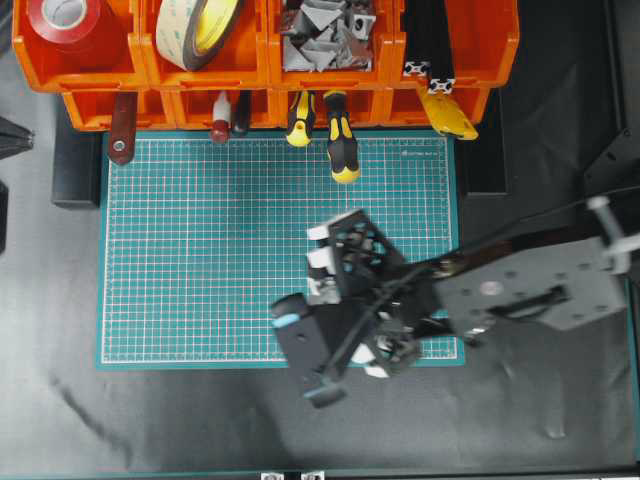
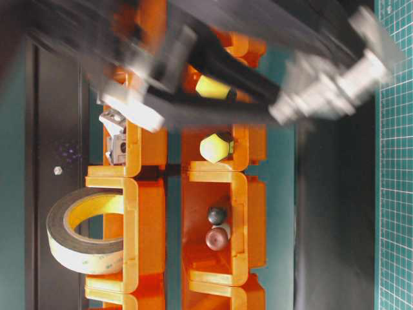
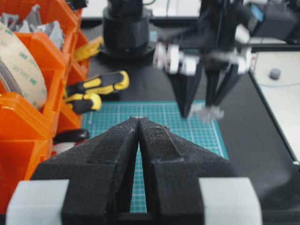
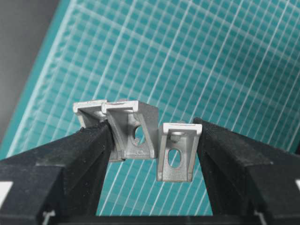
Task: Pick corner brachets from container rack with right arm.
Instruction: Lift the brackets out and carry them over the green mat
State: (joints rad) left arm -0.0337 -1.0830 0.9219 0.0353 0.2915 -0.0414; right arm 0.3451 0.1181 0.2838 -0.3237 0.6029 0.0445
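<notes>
My right gripper (image 4: 151, 125) is shut on silver-grey corner brachets (image 4: 178, 147), one against the right finger and two overlapping ones (image 4: 131, 131) against the left finger. They hang above the green mat (image 4: 187, 56). From above, the right arm (image 1: 520, 290) reaches in from the right, with its gripper (image 1: 348, 268) pointing down over the mat. In the left wrist view the held brachets (image 3: 206, 112) show blurred under the black fingers (image 3: 187, 93). More brachets (image 1: 325, 35) lie in a top bin of the orange container rack (image 1: 270, 75). My left gripper (image 3: 139, 120) is shut and empty.
The rack's other bins hold a red tape roll (image 1: 65, 20), a wide tape roll (image 1: 200, 30) and black slotted bars (image 1: 430, 40). Yellow-black screwdrivers (image 1: 342, 140) stick out of the lower tier over the mat's (image 1: 200, 250) back edge. Dark tabletop surrounds the mat.
</notes>
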